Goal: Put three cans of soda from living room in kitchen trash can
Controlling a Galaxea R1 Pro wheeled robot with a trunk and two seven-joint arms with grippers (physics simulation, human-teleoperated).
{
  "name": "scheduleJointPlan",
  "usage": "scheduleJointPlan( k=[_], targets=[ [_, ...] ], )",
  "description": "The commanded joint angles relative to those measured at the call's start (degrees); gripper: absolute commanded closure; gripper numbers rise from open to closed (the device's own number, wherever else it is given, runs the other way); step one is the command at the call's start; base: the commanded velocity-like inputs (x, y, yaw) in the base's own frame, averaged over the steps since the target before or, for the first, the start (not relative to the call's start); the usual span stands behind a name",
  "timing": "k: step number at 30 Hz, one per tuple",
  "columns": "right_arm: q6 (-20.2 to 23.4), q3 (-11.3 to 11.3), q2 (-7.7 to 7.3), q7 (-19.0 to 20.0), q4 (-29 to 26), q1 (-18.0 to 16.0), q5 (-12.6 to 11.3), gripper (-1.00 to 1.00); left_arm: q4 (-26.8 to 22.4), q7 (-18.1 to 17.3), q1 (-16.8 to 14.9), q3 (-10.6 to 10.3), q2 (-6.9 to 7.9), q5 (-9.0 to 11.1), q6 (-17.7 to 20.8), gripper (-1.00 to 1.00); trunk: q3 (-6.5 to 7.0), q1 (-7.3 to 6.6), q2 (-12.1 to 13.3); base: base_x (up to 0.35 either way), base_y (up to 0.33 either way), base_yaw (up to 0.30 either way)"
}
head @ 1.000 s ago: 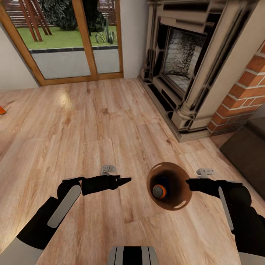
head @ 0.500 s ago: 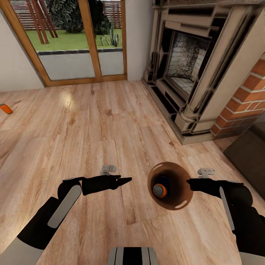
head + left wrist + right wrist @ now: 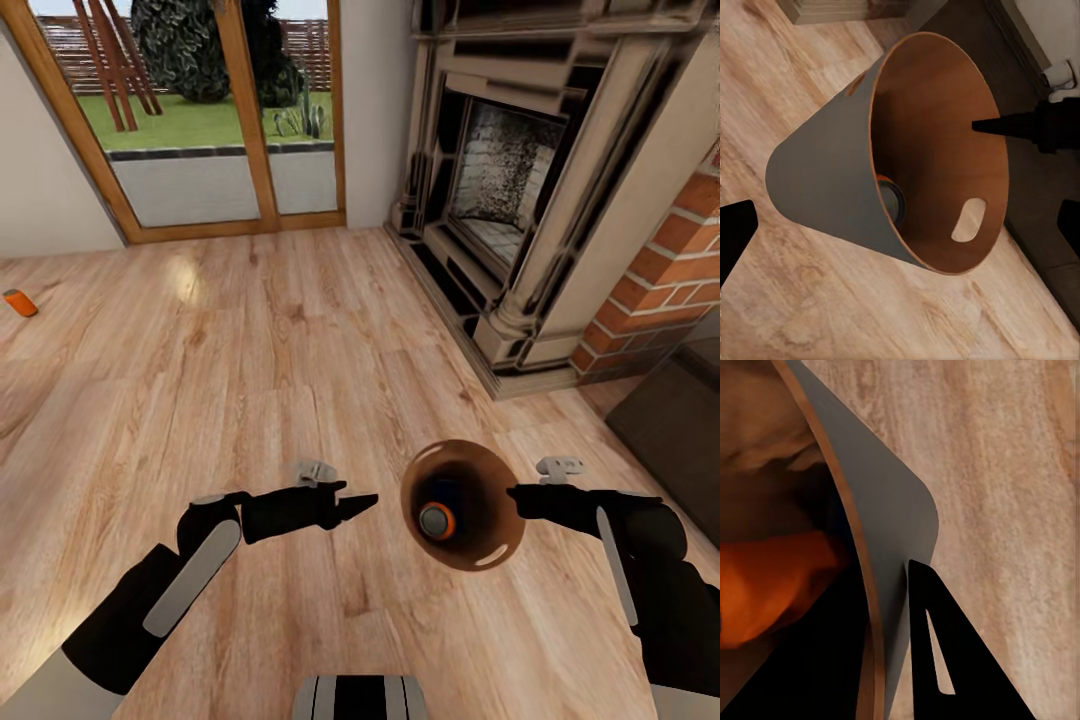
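Right end effector (image 3: 516, 497) on tash can (image 3: 480, 545) rim

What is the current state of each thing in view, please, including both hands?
Trash can: off the floor, gripped at its rim by the right hand, mouth tilted toward the head camera.
Orange soda can inside: lying in the trash can's bottom.
Orange soda can on the floor: lying on its side, far left, untouched.
Right hand: shut on the trash can's rim.
Left hand: empty, pointing at the trash can, apart from it; cannot tell if open.
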Motion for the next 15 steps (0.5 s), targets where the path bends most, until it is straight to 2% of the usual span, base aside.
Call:
scheduleJointPlan(
  k=[1,7,15],
  targets=[
    [0.3,0.03,0.05,0.29,0.0,-0.01,-1.42,1.0,0.01,0.19,0.0,-0.14,0.02,0.01,-0.19,-1.0,0.1,0.0,0.0,0.0,0.0,0.0],
    [0.3,0.26,0.21,0.29,0.05,-0.01,-1.45,1.0,0.04,0.34,0.0,-0.38,0.15,0.66,-0.34,-1.0,0.65,0.0,0.0,0.0,0.0,0.0],
    [0.3,0.42,-0.03,0.29,0.06,-0.01,-1.42,1.0,5.26,-0.07,0.0,-0.31,0.58,2.13,-0.47,-1.0,1.38,0.0,0.0,0.0,0.0,0.0]
  ],
)
